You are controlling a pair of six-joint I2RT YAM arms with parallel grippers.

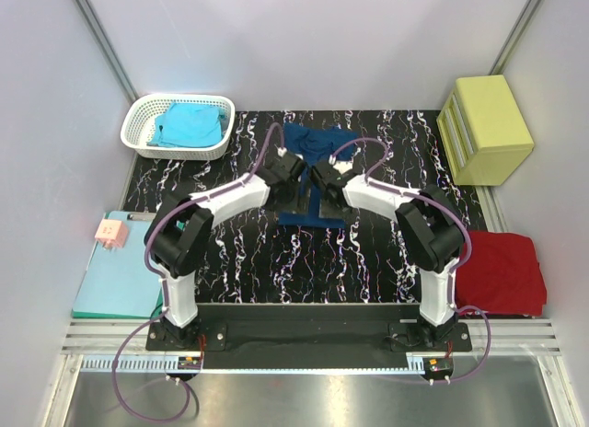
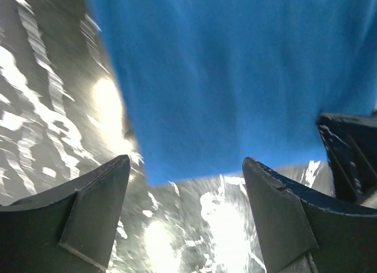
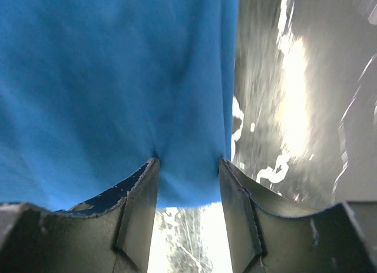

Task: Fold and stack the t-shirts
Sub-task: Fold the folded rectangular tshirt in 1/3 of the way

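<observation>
The navy blue t-shirt (image 1: 317,144) lies partly folded at the middle back of the black marbled table (image 1: 239,261). Both grippers hover low over its near edge. My left gripper (image 1: 293,199) is open; in its wrist view the blue cloth (image 2: 235,79) ends just between the fingertips (image 2: 185,173). My right gripper (image 1: 327,204) stands partly open, its tips (image 3: 188,164) pressing into the cloth (image 3: 118,79) near the shirt's right edge. A turquoise t-shirt (image 1: 189,123) fills the white basket (image 1: 138,137). A red t-shirt (image 1: 497,271) lies at the right.
A yellow drawer box (image 1: 485,128) stands at the back right. A teal clipboard (image 1: 115,271) with a pink tag (image 1: 111,231) lies off the table's left edge. Metal frame posts rise at both back corners.
</observation>
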